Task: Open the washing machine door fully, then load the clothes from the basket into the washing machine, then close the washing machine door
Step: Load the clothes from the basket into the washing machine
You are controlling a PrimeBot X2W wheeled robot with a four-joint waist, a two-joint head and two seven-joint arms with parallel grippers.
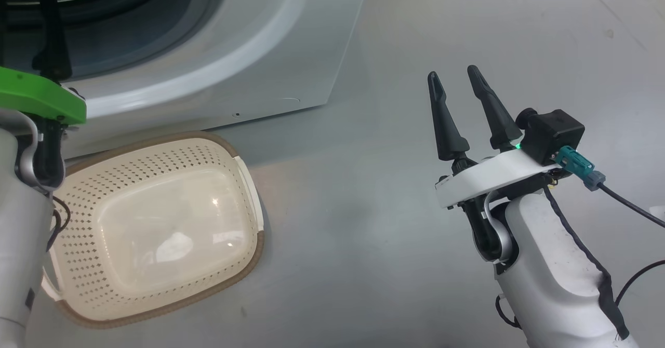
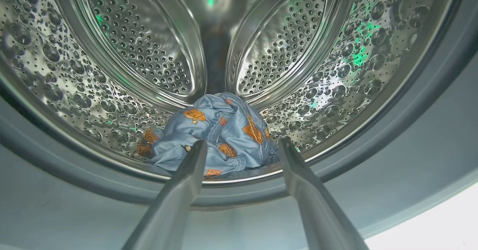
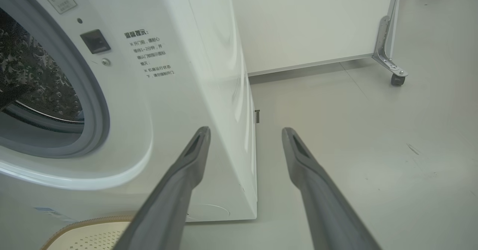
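Observation:
The washing machine (image 1: 234,62) stands open at the upper left; its door is out of view. In the left wrist view the clothes (image 2: 224,125), a crumpled light blue garment with orange figures, lie at the bottom of the steel drum (image 2: 130,56). My left gripper (image 2: 242,147) is open just in front of the drum's mouth, apart from the fabric and holding nothing. One of its dark fingers (image 1: 50,36) rises before the opening in the head view. The cream basket (image 1: 208,141) sits empty on the floor below. My right gripper (image 1: 457,80) hangs open over bare floor, to the right of the machine.
The right wrist view looks past the machine's right front corner (image 3: 224,104), with the grey door seal (image 3: 95,104) at the left. A white partition on a caster (image 3: 396,79) stands behind. Grey floor (image 1: 415,36) stretches to the right of the machine.

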